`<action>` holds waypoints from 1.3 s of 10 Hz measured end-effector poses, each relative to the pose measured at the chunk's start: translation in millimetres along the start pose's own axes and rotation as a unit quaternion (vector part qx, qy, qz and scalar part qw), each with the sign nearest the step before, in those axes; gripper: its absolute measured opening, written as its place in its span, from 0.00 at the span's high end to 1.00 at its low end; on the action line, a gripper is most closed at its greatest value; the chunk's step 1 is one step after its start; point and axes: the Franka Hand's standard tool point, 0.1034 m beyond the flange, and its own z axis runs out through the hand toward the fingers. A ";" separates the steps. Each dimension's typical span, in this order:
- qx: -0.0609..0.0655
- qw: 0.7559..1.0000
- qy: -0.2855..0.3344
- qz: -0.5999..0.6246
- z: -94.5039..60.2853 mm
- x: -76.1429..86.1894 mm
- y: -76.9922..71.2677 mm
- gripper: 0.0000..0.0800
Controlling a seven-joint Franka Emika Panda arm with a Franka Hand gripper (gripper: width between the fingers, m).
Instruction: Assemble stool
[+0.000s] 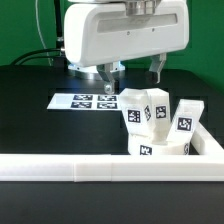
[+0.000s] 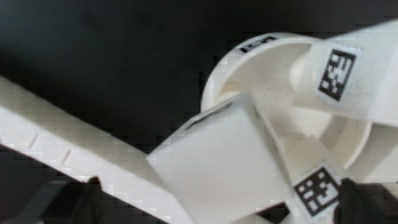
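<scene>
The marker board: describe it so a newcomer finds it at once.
Start in the exterior view at the black table, behind the long white rail. The marker board lies flat there, below the gripper. Unlike the upright, blocky stool parts beside it, it is a thin sheet printed with tags.

**A robotics lab bench**

The setting was a robot test rig in a lab, not a home or shop. A black table (image 1: pixel 30 110) carried almost nothing domestic. A white robot arm (image 1: pixel 125 35) filled the upper part of the exterior view, cables (image 1: pixel 40 50) trailed behind it, and a plain green backdrop (image 1: pixel 205 40) closed off the rear. The marker board (image 1: pixel 85 101) lay flat on the table, printed with black-and-white square tags. Similar tags covered the white plastic stool parts (image 1: pixel 160 122), grouped against a long white rail (image 1: pixel 100 170). A second camera rode on the wrist, looking down at a tagged leg (image 2: pixel 249 160).
</scene>
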 end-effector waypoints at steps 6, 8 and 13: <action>-0.003 0.991 -0.019 -0.134 11.5 -2.8 1.7 0.19; -0.001 0.991 -0.021 -0.133 15.8 -1.6 -1.9 0.53; -0.002 0.998 -0.020 -0.066 16.2 -1.0 -2.5 0.58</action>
